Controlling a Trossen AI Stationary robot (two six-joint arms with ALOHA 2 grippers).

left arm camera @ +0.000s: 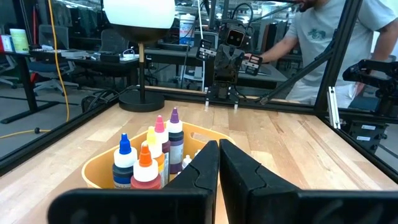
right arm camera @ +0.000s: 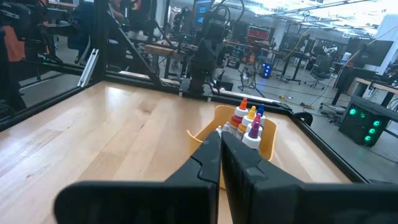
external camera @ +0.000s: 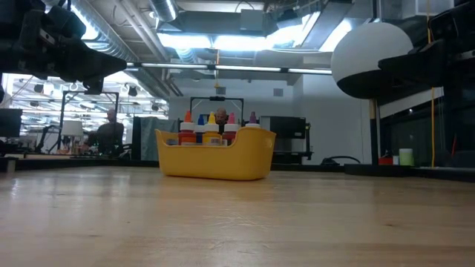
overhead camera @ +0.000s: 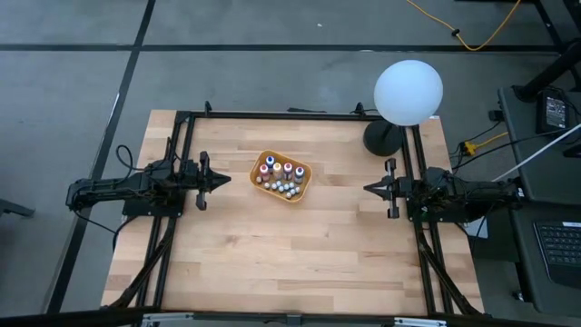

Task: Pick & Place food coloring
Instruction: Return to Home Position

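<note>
Your food coloring (overhead camera: 279,174) is standing upright inside the yellow bin (external camera: 215,162) near the middle of the bench (overhead camera: 290,263). Your left hand (overhead camera: 225,179) is hovering near the bin's left side, and your right hand (overhead camera: 367,188) is waiting farther off on the right. Both are pressing their fingers (left arm camera: 202,177) together.

left hand (overhead camera: 218,179), right hand (overhead camera: 370,188): matte black, wedge-shaped fingers (left arm camera: 200,174) (stepped contours near base)

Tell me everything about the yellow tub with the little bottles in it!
The yellow plastic tub is shallow with rounded corners and a dipped rim. It sits upright near the middle of the light wooden table. Inside stand small dropper bottles with coloured tops, packed together. The shut left claw and right claw sit apart from it, either side.
</note>
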